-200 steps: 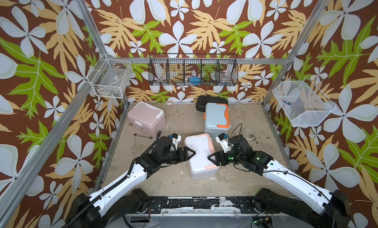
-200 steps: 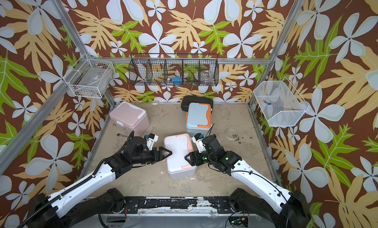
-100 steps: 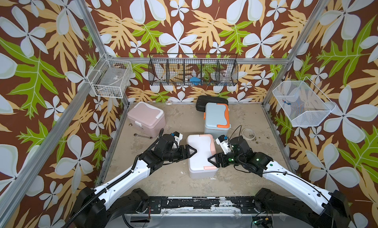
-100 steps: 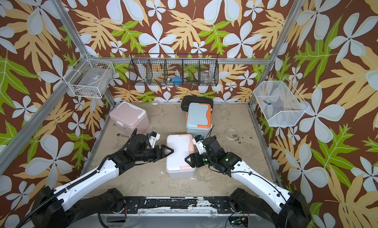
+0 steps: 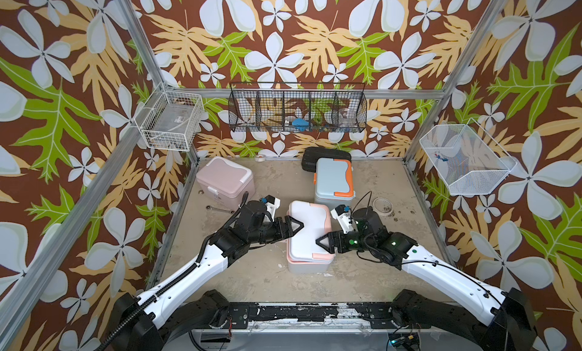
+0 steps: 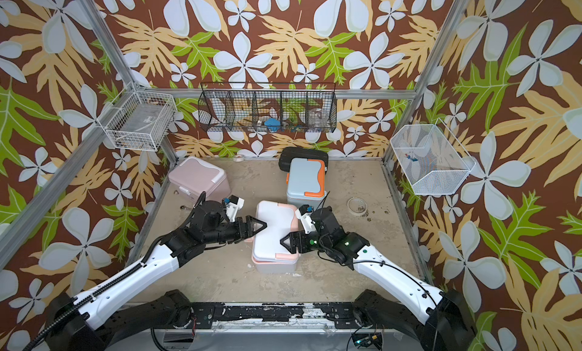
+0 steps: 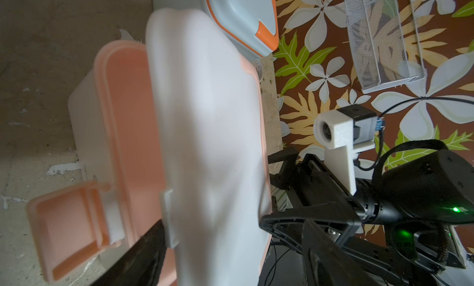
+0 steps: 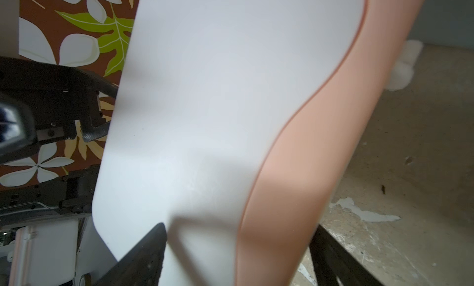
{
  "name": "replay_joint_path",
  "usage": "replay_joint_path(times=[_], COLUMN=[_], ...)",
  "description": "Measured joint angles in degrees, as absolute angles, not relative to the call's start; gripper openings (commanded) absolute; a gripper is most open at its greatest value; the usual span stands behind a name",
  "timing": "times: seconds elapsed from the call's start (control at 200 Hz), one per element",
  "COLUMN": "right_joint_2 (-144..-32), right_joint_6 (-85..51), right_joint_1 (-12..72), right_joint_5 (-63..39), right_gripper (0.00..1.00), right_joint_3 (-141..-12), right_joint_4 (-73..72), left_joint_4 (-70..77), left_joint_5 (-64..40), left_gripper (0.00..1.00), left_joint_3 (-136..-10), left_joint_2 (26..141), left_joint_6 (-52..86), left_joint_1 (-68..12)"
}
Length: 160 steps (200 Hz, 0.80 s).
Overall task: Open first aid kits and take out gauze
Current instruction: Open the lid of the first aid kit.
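1. The white kit [image 5: 310,229] sits mid-surface [image 5: 267,270], nearer the front edge. Its peach latch [image 7: 69,233] hangs flipped out, so the step in hand looks like raising the lid [image 6: 274,226].
2. The left gripper [image 5: 299,225] reaches over the lid's left edge and the right gripper [image 5: 319,240] over its right edge. Both pairs of fingers [image 8: 143,256] are spread wide with the lid's edge between them, clamping nothing.
3. To lift well, catch under the lid's left edge and swing it up toward the right. Keep the base [image 5: 310,266] from riding up or sliding into the blue kit [image 5: 332,182] just behind.
4. No gauze shows anywhere; presumably it lies inside. The blue kit and the pink kit [image 5: 225,184], near the back left corner, look shut.
5. Whether the lid is already ajar cannot be made out. The lid, blurred, fills much of both wrist views.
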<state>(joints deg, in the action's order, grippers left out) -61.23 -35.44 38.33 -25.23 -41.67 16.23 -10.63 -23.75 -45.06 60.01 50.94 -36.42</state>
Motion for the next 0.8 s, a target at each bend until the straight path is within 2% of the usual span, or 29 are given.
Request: replay_joint_path(times=[0.175,0.385,0.801], right_joint_2=[-61.39,-56.55,-45.01], right_joint_6=[-35.03,-34.41,-36.21], right_joint_1=[38.59,36.93,27.2], right_joint_5=[-26.39,-17.23,-12.21], right_gripper=[0.9,0.96,0.91], right_joint_3=[-44.07,-45.87,-46.65], right_joint_4=[15.68,18.44,22.44], left_joint_4=[-7.81,-5.48,-3.97], left_joint_5=[-27.51,-29.65,-28.34], left_gripper=[0.82,0.82,0.82], left_joint_3=[-46.28,-50.96,-63.83], left_joint_2=[60.49,61.8,72.34], left_joint_6=[52.27,53.54,53.1], left_joint_1=[-36.6,-37.15,-45.84])
